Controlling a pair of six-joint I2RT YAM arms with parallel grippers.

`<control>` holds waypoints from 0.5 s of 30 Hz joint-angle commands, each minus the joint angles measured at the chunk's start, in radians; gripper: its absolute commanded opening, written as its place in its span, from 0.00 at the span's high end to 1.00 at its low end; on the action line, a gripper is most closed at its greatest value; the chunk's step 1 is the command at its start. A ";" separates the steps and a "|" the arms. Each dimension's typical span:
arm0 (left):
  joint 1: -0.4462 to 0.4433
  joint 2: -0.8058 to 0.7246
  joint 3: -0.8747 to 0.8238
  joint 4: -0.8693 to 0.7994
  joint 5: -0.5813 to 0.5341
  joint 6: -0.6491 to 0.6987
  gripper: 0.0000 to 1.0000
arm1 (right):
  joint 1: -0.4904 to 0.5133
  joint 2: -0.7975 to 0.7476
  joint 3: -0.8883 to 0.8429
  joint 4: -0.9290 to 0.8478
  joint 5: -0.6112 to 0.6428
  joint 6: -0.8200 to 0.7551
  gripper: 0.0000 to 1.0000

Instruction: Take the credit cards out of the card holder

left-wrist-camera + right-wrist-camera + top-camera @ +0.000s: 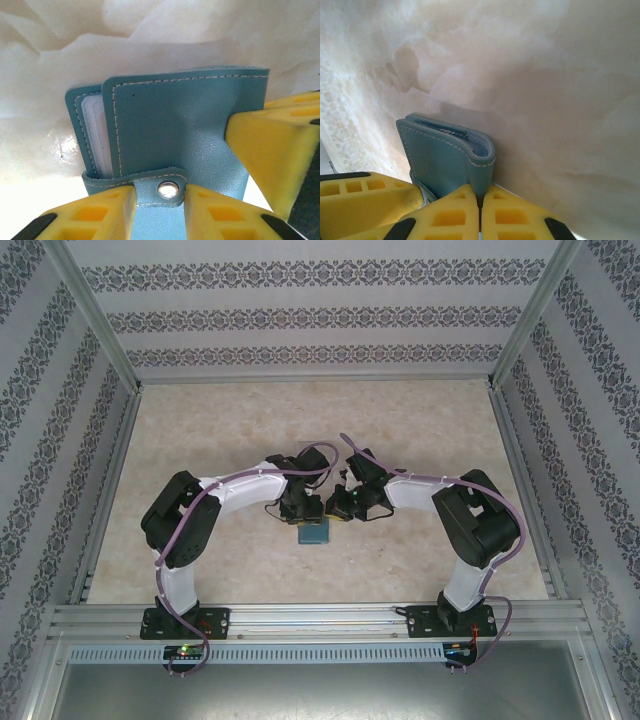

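Dead centre of the tabletop [200, 430], the closed card holder [312, 533] sits right where both arms meet. In the left wrist view, the left tool [160, 194] flanks the snap strap [167, 186] with its parted fingers at the bottom of the frame. The right tool [479, 194] is pressed together, its tips against the holder's folded edge, low centre in its own view.

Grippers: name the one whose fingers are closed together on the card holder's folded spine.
The right gripper: its fingers meet on the card holder's spine. The left gripper's fingers stand apart, flanking the snap strap.
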 commanded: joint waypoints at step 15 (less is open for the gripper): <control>-0.010 0.000 -0.003 -0.063 -0.133 0.036 0.89 | 0.002 0.015 0.007 -0.063 -0.002 -0.038 0.97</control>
